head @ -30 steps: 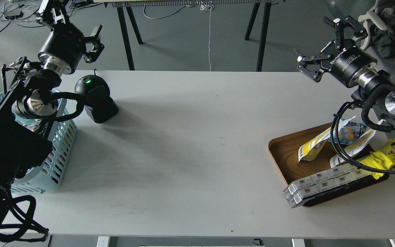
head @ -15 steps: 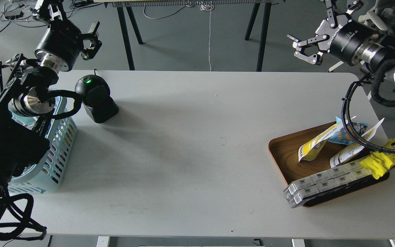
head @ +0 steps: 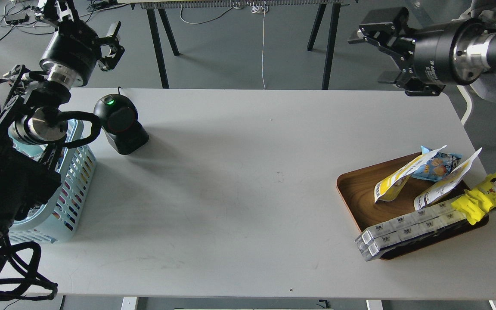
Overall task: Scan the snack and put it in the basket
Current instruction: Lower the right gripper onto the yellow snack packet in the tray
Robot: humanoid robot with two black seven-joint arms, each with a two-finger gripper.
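Two flat pouches with white tops lean in the brown wooden tray point(head: 353, 189) at the right: one point(head: 396, 181) with a yellow lower half on the left, one point(head: 444, 186) mostly white to its right. The light blue basket point(head: 73, 189) stands at the table's left edge, partly hidden by my left arm. My right gripper point(head: 375, 49) is open and empty, high over the table's far right corner, well away from the tray. My left gripper point(head: 86, 23) is open and empty, high beyond the far left corner, above the basket and the scanner.
A black dome scanner point(head: 121, 125) with a green light stands next to the basket. The tray also holds a small blue bag point(head: 439, 165), a long bright-yellow cartoon-face pack point(head: 487, 193) and long grey-white boxes point(head: 407, 230) overhanging its front rim.
My right arm has lifted up and back from over the tray, uncovering its contents, and its gripper has turned. My left gripper has drifted slightly up and to the left.
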